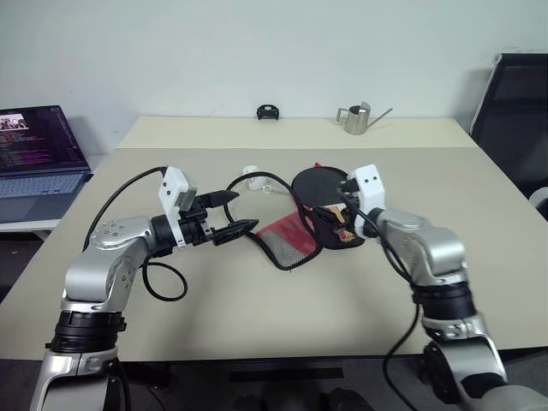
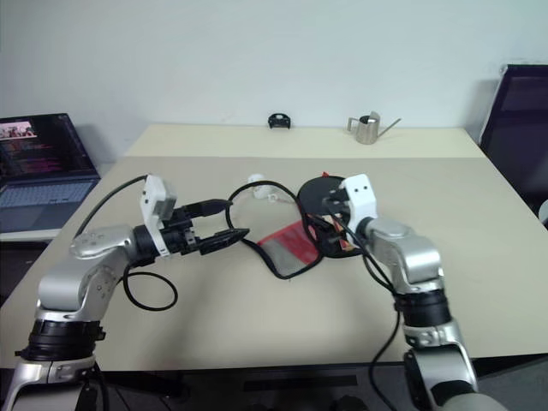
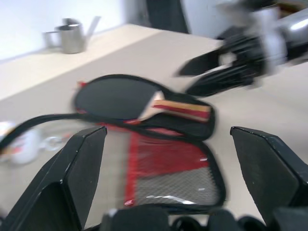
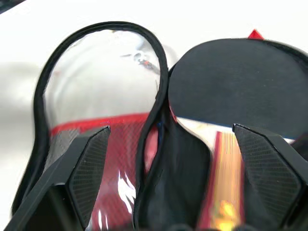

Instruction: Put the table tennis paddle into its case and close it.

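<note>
Where head views hide it, paddle [image 4: 226,91] lies inside open case [image 4: 103,139].

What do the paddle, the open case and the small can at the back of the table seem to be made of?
Round black-faced table tennis paddle: matte rubber, probably, on a striped, seemingly wooden handle. Open black-and-red paddle-shaped case: soft fabric with mesh; its flap looks like shiny clear plastic, as it glints. Small grey watering can: likely brushed metal.

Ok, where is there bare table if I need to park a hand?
Bare table along the near edge between both arms, and right of the case toward the chair. Crowded mid-table: the case, the paddle, the ball charm. Back edge holds the watering can.
</note>
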Available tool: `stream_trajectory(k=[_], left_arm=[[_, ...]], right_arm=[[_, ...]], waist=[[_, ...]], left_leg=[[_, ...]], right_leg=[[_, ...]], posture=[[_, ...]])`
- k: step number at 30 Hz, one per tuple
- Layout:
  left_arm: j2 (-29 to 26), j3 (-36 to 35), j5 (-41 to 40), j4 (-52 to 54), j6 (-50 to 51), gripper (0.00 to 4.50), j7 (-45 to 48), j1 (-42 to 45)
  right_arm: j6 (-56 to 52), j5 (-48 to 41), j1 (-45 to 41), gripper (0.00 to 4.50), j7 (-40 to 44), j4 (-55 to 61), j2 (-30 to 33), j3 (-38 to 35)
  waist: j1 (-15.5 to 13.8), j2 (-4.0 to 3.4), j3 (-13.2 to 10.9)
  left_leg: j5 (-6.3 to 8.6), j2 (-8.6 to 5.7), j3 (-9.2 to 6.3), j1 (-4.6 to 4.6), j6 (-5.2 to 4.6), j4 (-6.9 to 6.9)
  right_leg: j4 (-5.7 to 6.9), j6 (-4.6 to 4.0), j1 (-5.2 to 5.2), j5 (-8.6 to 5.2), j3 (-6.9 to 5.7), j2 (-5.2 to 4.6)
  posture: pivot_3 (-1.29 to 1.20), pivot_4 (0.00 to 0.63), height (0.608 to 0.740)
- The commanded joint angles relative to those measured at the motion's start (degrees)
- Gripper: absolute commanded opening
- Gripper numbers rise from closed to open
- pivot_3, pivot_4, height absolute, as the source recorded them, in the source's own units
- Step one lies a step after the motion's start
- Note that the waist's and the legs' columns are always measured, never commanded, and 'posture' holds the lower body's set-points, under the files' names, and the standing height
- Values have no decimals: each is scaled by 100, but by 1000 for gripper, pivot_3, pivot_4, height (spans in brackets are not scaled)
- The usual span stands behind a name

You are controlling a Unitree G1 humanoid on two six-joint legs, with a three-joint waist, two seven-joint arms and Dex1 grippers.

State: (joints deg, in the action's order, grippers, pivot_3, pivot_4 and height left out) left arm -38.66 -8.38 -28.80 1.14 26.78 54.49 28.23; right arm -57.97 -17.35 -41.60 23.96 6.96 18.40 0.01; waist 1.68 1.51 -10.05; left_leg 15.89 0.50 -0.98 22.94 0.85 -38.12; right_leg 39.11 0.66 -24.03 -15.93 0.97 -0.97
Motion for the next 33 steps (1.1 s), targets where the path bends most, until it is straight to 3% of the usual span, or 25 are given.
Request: stream_trajectory(k=[1, 8, 17, 33], left_arm=[[28, -167, 38, -10, -181, 4500, -143, -11], [109, -150, 406, -442, -386, 4500, -683, 68], [362, -103, 1441, -2164, -1096, 4500, -2127, 791], [527, 166, 2224, -4835, -2316, 4500, -2253, 1598]], right_arm=[[-143, -307, -64, 4470, 343, 510, 335, -136], [-384, -893, -183, 4470, 1005, 884, 1087, -388], [-333, -1610, -181, 4470, 1939, 1318, 2148, -583], [34, -1814, -60, 4470, 2333, 1437, 2793, -516]], waist=[[22, 0, 0], [9, 1, 0], [-4, 5, 2], [-18, 8, 4]], left_leg=[[0, 0, 1, -1, 0, 0], [0, 1, 0, -1, -1, -1], [0, -3, -3, 0, -2, -5], [0, -4, -3, 2, -2, -10]], right_leg=[[1, 0, 0, 0, 1, 0], [1, 0, 1, 0, -1, 1], [0, 1, 4, 0, -4, -2], [3, 1, 3, 1, -7, -5]], posture=[[0, 150, 740], [0, 150, 740], [0, 150, 740], [0, 150, 740]])
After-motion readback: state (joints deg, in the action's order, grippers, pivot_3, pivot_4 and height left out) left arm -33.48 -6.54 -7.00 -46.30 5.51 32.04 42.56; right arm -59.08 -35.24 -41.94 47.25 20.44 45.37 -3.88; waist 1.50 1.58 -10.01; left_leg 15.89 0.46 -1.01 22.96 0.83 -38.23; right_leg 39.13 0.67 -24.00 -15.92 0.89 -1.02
